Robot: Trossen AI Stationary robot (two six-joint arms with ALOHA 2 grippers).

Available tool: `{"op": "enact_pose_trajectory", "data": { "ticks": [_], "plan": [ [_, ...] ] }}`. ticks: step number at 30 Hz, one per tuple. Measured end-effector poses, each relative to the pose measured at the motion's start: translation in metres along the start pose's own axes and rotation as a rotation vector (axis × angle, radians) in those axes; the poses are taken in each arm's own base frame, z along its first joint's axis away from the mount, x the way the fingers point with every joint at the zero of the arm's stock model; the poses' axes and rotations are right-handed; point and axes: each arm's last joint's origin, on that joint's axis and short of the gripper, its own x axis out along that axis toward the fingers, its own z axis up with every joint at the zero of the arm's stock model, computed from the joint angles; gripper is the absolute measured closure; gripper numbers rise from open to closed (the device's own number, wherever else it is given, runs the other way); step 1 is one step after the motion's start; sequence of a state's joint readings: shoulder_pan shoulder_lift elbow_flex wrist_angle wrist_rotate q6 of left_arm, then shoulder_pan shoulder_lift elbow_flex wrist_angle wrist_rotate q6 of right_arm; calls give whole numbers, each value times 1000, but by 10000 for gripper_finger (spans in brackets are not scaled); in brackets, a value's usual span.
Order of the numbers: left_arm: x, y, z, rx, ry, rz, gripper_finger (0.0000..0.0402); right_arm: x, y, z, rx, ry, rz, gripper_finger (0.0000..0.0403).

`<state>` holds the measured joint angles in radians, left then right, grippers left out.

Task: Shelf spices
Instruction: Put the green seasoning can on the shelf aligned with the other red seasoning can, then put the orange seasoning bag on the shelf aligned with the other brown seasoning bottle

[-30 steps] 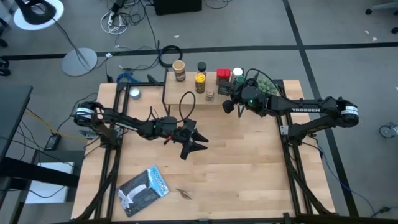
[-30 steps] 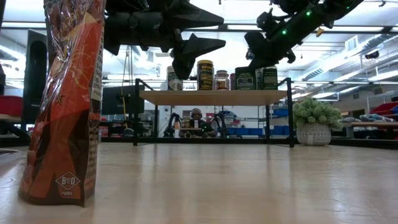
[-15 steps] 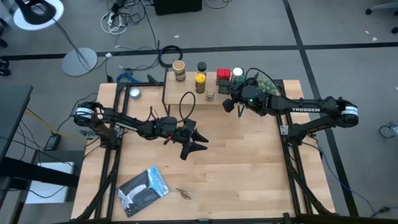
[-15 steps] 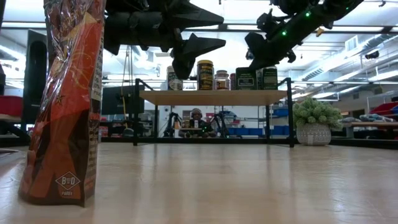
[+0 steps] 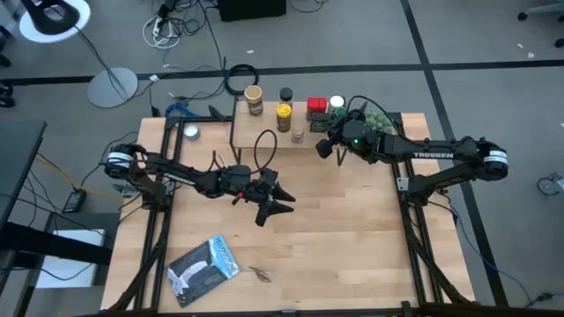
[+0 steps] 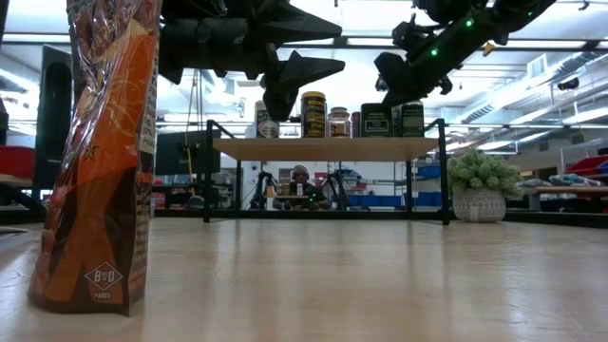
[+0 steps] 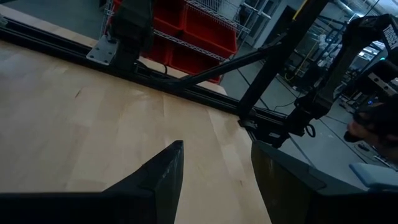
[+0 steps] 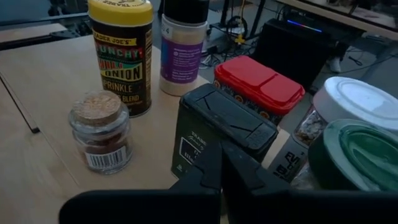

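Well, the spice jars stand grouped on the shelf [image 5: 291, 132] at the table's far edge. The right gripper [image 5: 324, 148] hovers at the shelf's front edge beside the dark tin [image 8: 221, 134], fingers pressed together, holding nothing. The left gripper [image 5: 280, 201] hangs over mid-table, well in front of the shelf, fingers spread and empty.
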<state>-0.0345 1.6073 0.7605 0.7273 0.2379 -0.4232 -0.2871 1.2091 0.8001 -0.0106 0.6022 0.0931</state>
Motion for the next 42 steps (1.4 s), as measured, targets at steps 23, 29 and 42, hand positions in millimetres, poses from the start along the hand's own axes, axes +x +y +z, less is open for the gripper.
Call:
{"op": "enact_pose_trajectory", "data": {
  "ticks": [23,29,42],
  "plan": [
    [-4,0,4,71,-8,79,208,-73,43,0,60,-31,346,403],
    [-25,-18,16,134,29,202,208,-107,62,-15,65,-7,358,403],
    [-110,-44,-12,161,-141,304,208,-169,105,-45,117,41,465,403]
  ]
}}
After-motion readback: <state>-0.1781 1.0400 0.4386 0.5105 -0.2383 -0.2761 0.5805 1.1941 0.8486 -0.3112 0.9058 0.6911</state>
